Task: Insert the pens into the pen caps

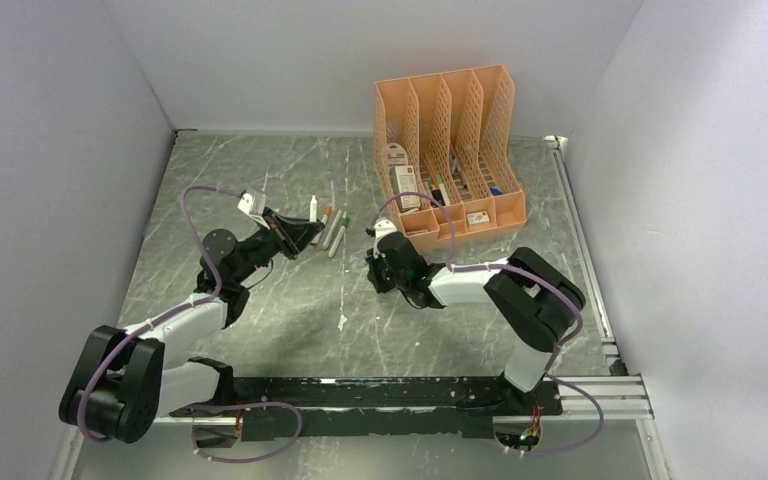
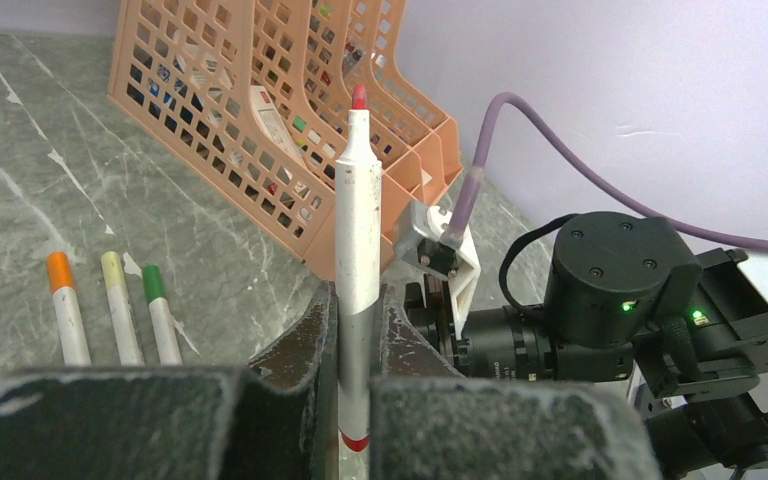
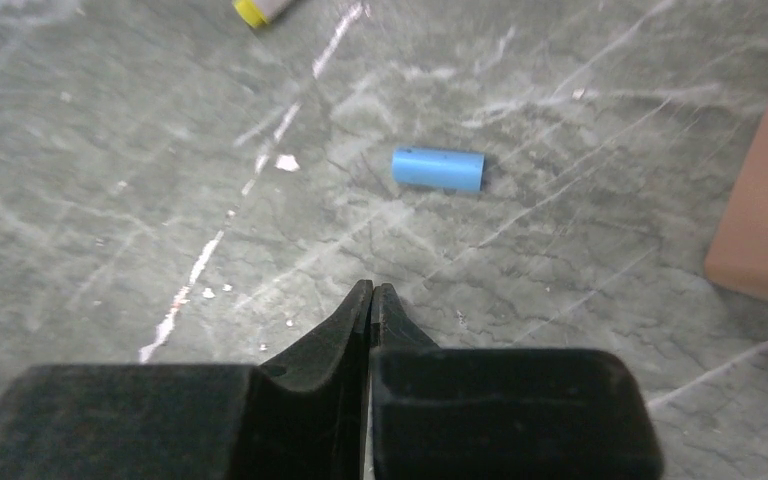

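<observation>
Progress looks to be about three parts in four, as far as can be judged. From the top camera, three pens lie side by side on the table, just left of the peach organiser. The left fingers hold a fourth pen next to them. The right fingers hang low over the table in front of the organiser. Any cap there is too small to make out from above.

From the left wrist camera, the left fingers are clamped narrow on the white barrel of the fourth pen. It stands upright with its red tip bare at the top, so it has no cap yet. The three pens on the table show orange, yellowish and green ends. These ends look as thick as caps, so those three are probably done, though I cannot be sure.

From the right wrist camera, the right fingers are pressed tip to tip with nothing between them. A blue cap lies on its side on the table ahead of them, clearly apart. What seems left is to pick up a cap and bring it to the fourth pen. No red cap shows, and I cannot tell whether the blue one belongs to this pen.
</observation>
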